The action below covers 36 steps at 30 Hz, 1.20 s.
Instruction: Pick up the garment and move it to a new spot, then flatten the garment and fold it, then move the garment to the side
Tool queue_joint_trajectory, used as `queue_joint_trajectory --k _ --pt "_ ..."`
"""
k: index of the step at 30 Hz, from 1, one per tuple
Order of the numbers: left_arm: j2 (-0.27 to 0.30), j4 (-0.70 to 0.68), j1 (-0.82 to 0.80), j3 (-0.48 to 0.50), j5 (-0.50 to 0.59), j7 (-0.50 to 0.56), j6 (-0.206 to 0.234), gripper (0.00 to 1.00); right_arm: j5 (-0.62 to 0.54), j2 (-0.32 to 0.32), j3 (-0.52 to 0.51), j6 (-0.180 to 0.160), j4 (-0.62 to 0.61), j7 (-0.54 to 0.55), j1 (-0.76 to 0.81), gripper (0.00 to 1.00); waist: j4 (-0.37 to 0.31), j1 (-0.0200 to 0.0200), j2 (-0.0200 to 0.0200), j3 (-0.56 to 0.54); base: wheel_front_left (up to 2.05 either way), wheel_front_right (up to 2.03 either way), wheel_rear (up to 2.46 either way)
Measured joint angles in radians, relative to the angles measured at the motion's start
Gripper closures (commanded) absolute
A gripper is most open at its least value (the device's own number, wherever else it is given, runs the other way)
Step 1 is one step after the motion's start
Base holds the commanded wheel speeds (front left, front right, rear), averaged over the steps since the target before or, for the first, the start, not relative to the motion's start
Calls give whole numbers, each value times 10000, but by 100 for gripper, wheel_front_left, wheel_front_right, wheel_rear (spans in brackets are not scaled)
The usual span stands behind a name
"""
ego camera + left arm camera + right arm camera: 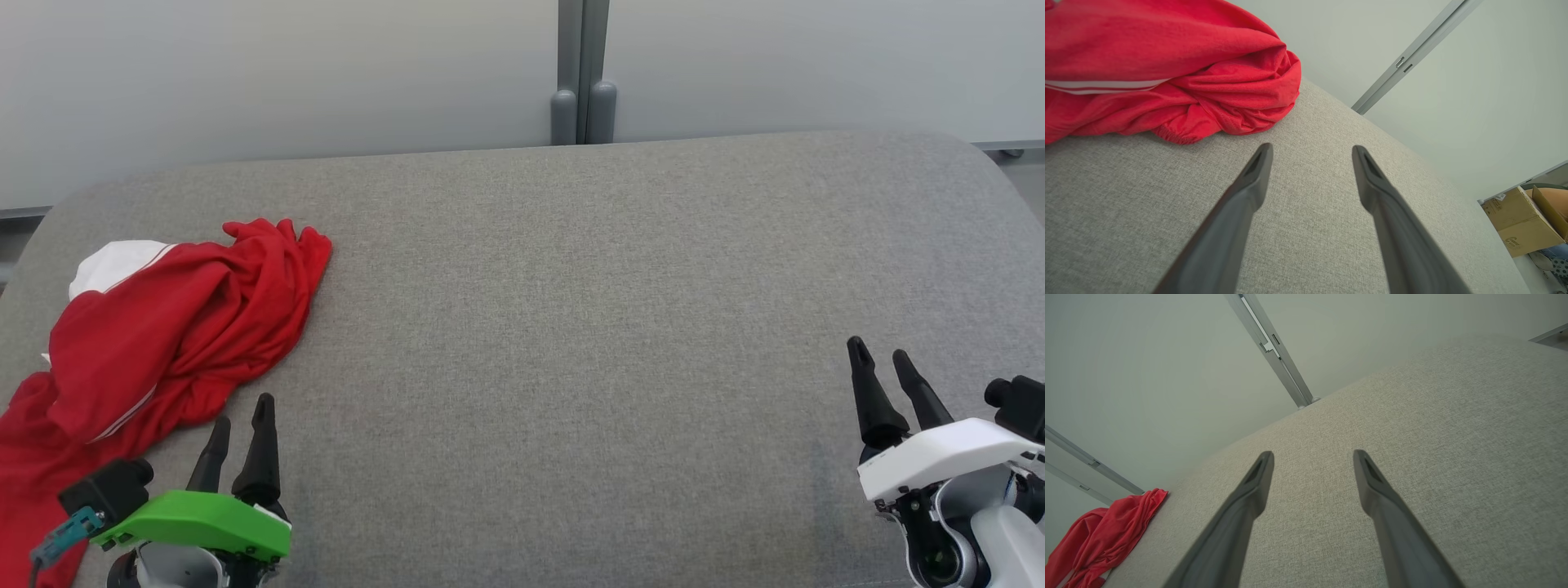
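Observation:
A crumpled red garment (pixel 163 335) with white parts and thin white stripes lies bunched at the left end of the grey padded surface (pixel 571 327), part of it hanging over the near left edge. My left gripper (pixel 242 412) stands open just in front of the garment's near right edge, apart from it, fingers pointing at bare fabric. In the left wrist view the garment (pixel 1167 69) sits up and left of the open gripper (pixel 1312 151). My right gripper (pixel 880 353) is open at the lower right, far from the garment (pixel 1106 535); its gripper (pixel 1312 455) has nothing between the fingers.
A pale wall with a grey vertical post (pixel 581 73) runs behind the surface. Cardboard boxes (pixel 1521 222) stand on the floor beyond the surface's end in the left wrist view. The surface's corners are rounded.

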Motion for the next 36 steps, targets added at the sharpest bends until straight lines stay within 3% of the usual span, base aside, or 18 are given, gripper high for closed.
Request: queue_joint_trajectory --k 19,36 --pt "36 -48 95 -232 2410 -614 90 0 -2263 -245 566 -104 -171 -621 337 0 50 0 0 -11 0 0 0" --pt "-2 385 318 -127 3835 -1143 73 0 -3386 -213 414 -61 -261 -1177 768 0 35 0 0 -17 0 0 0"
